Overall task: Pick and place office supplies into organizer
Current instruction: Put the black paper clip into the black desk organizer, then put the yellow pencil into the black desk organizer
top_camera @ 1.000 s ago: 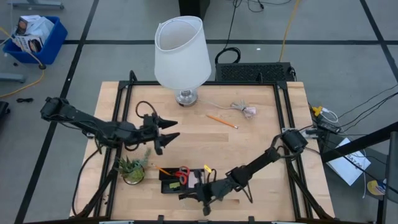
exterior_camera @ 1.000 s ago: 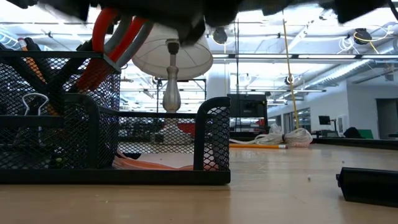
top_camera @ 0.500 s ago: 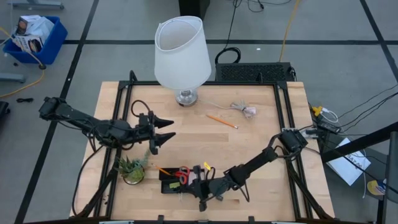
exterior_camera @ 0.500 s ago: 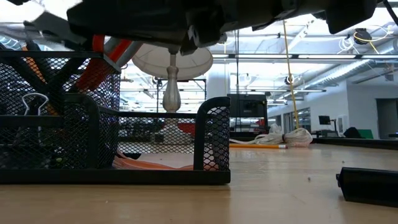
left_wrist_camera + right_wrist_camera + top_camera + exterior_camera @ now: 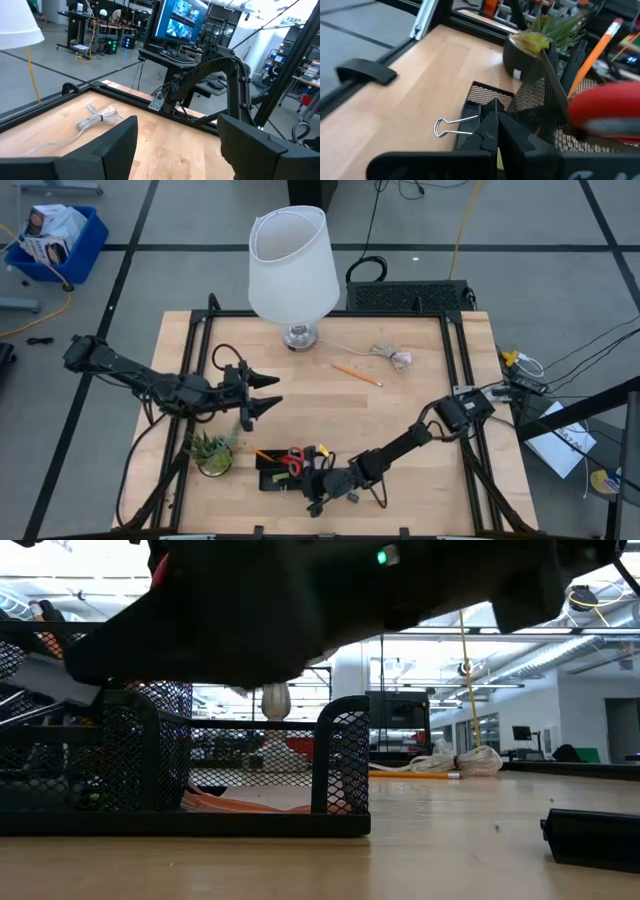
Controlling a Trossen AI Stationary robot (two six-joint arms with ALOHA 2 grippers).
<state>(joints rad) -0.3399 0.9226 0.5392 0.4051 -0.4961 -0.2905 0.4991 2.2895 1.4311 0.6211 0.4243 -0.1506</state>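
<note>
My right gripper (image 5: pixel 492 131) pinches a binder clip (image 5: pixel 457 126) above the organizer (image 5: pixel 285 478) rim; my left gripper (image 5: pixel 262 395) hovers spread over bare table (image 5: pixel 400 410).

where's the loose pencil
In the high view the pencil lies on the table's far half, between the lamp and the cable bundle.

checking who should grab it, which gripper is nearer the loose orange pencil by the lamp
Left. The left gripper hangs over the table's middle, with bare wood between it and the orange pencil. The right gripper is down at the organizer on the near edge, farther off.
</note>
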